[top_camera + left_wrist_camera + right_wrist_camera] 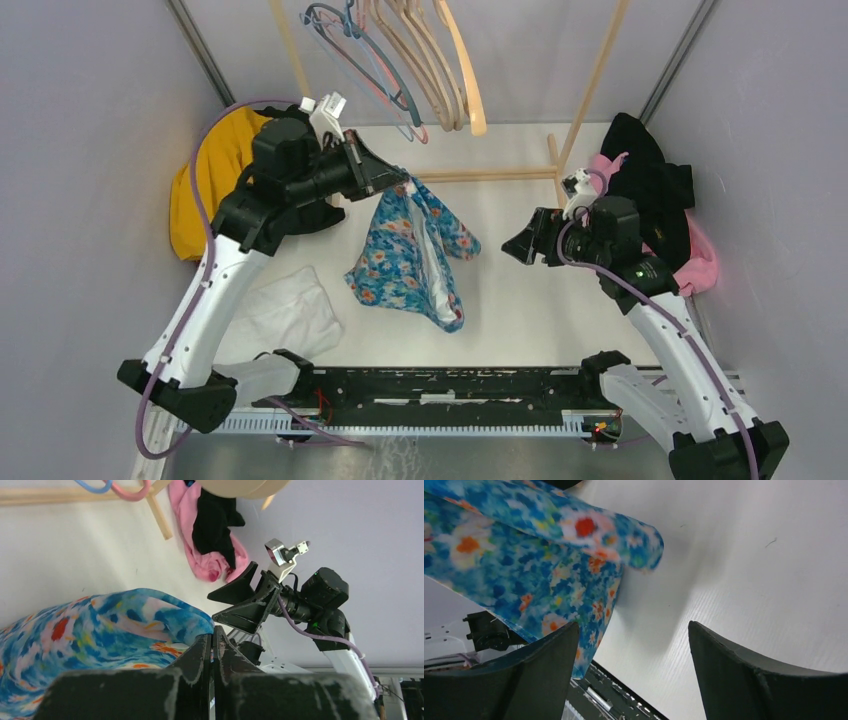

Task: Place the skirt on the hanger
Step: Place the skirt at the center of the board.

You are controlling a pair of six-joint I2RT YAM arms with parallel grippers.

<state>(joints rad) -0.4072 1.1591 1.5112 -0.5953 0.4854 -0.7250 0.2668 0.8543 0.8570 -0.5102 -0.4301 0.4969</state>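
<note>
- White tabletop (540, 310) is overhung by the floral skirt (410, 255), clamped in the left gripper (400, 183).
- Right gripper (517, 247), gaping and empty, should be closed squarely on the free hanging edge.

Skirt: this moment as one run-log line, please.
left gripper: shut on skirt, dangling | right gripper: open, empty, apart from skirt | hangers: bare, skirt not yet hung

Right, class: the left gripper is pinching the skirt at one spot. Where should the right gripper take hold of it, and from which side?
Probably the loose upper edge of the skirt nearest the open right gripper, approached sideways from the right. The left gripper holds it up, so that edge seems to hang clear of the table, free to pinch.
</note>
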